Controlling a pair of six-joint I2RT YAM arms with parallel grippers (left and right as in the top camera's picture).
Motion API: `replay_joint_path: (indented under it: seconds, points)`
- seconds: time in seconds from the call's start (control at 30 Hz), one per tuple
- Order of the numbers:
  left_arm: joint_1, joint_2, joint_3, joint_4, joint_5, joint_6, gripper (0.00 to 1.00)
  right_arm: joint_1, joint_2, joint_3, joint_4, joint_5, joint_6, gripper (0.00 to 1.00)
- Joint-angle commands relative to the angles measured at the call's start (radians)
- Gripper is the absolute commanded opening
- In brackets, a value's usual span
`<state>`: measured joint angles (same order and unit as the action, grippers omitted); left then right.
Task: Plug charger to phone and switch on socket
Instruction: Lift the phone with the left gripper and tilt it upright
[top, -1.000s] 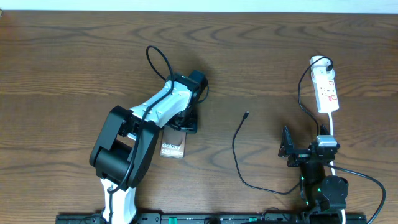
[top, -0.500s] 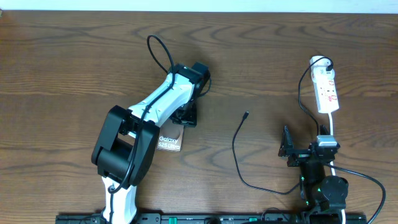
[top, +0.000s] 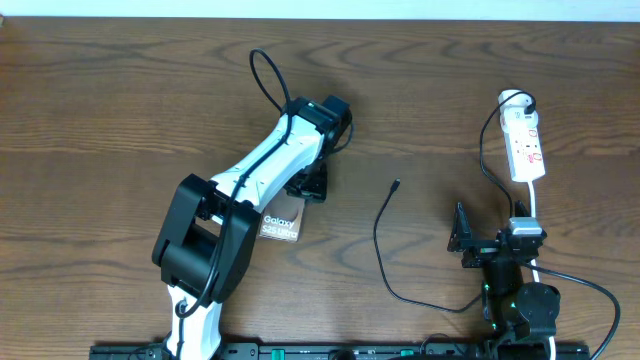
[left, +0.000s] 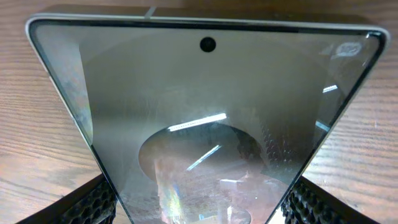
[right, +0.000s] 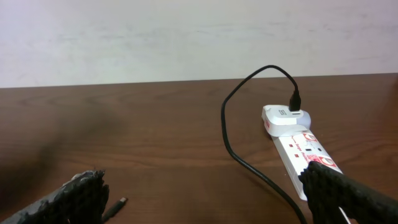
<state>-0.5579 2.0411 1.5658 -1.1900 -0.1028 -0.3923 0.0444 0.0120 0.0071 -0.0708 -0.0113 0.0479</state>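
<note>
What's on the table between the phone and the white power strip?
The overhead view shows the charger cable there, its free tip lying loose and unplugged.

The brown phone (top: 281, 227) sat at the left, its white letters facing up. The thin black charger (top: 375, 235) curled in the middle. The white socket (top: 526, 146) lay far right.
</note>
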Motion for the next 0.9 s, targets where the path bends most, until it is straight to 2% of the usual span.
replay_joint_path:
  seconds: [0.0,0.4,0.57,0.87]
  points:
    - [-0.003,-0.005,0.026,-0.01,0.082,0.005,0.33,0.015,-0.005,-0.002,-0.003,-0.006,-0.008,0.99]
    - [-0.003,-0.005,0.062,-0.001,0.39,0.02,0.33,0.015,-0.005,-0.002,-0.003,-0.006,-0.008,0.99]
    - [-0.002,-0.005,0.062,0.045,0.59,0.085,0.33,0.015,-0.005,-0.002,-0.004,-0.006,-0.008,0.99]
    - [0.03,-0.005,0.062,0.156,1.04,0.231,0.33,0.015,-0.005,-0.002,-0.004,-0.006,-0.008,0.99]
